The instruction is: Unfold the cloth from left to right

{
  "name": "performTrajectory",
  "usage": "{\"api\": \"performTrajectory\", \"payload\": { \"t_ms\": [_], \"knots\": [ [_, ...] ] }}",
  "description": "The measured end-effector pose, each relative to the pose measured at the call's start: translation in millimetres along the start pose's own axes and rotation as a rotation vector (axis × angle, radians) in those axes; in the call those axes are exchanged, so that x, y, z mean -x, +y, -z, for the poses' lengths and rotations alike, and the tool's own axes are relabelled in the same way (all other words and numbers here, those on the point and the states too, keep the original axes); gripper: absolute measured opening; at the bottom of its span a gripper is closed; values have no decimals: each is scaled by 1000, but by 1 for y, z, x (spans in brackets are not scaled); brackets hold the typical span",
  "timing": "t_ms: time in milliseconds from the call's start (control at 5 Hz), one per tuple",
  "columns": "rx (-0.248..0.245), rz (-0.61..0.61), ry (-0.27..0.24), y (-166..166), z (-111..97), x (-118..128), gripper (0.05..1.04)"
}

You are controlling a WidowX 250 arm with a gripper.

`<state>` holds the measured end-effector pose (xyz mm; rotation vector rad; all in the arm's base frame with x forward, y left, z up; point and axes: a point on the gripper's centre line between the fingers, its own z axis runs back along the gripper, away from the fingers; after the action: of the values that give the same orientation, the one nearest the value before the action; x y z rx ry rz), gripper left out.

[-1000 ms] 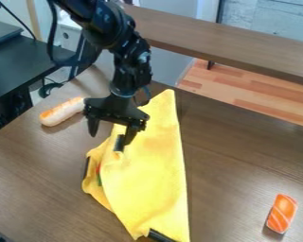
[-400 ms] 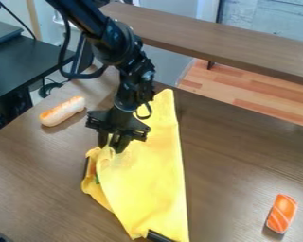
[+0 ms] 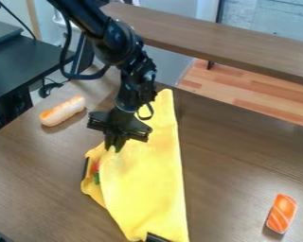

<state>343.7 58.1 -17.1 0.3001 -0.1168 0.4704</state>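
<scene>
The yellow cloth (image 3: 150, 179) lies folded over in a long, narrow shape on the brown table, with one tip at the back and its wide end near the front edge of the view. My gripper (image 3: 113, 148) hangs at the fold's upper left edge, pointing down, its fingers closed together on the cloth there. Part of the lower layer sticks out at the left, with a small red and green patch and a dark strip.
A white and orange sausage-like toy (image 3: 62, 111) lies left of the arm. An orange sushi toy (image 3: 281, 213) is at the lower right. Behind runs a raised wooden ledge (image 3: 230, 40); a dark desk (image 3: 27, 61) stands at the upper left.
The gripper has come down onto the cloth's left edge and its fingers have closed. That edge has shifted slightly, and the red and green patch shows more than in the middle frame.
</scene>
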Motion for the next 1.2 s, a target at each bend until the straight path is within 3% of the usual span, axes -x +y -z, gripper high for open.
{"api": "performTrajectory", "payload": {
  "t_ms": [400,600,1200],
  "knots": [
    [72,-72,75,-24,-44,-13,65],
    [87,-98,61,-43,-70,-23,64],
    [135,-22,116,-139,-57,-24,64]
  ]
}}
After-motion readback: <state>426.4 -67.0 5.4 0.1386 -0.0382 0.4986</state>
